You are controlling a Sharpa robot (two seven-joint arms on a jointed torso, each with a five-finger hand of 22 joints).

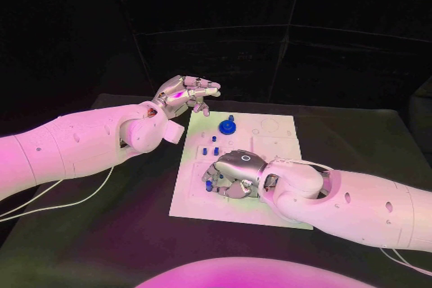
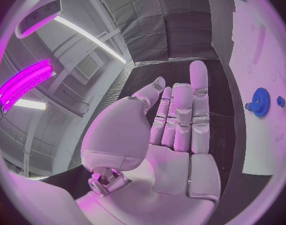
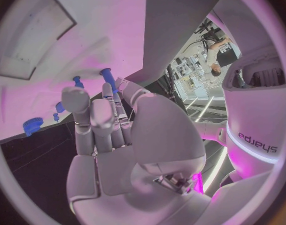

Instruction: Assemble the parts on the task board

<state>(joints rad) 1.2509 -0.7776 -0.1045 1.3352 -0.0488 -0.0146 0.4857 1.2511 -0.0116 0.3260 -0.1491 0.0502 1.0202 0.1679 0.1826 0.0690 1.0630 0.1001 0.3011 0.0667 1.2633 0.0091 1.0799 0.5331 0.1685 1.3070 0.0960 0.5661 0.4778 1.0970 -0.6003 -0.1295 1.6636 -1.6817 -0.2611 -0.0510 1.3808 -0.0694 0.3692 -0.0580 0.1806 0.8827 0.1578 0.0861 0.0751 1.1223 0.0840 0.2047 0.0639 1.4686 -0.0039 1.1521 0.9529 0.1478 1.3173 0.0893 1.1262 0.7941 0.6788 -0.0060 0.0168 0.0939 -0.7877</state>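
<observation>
Task board [image 1: 270, 175] lies mid-counter [image 1: 108, 238]. Left robot hand [image 1: 185, 94], fingers apart and empty, hovers beyond the board's far left corner. Right robot hand [image 1: 236, 174] rests over blue pegs [image 1: 209, 152]; its grasp cannot be told. Blue gear [image 1: 228, 126] stands near the far edge.

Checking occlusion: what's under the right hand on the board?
The right hand hovers over the task board; small blue parts peek out beside its fingers. Anything beneath the palm is covered.

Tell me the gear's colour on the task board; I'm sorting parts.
Blue; the gear shows best in the left wrist view.
</observation>
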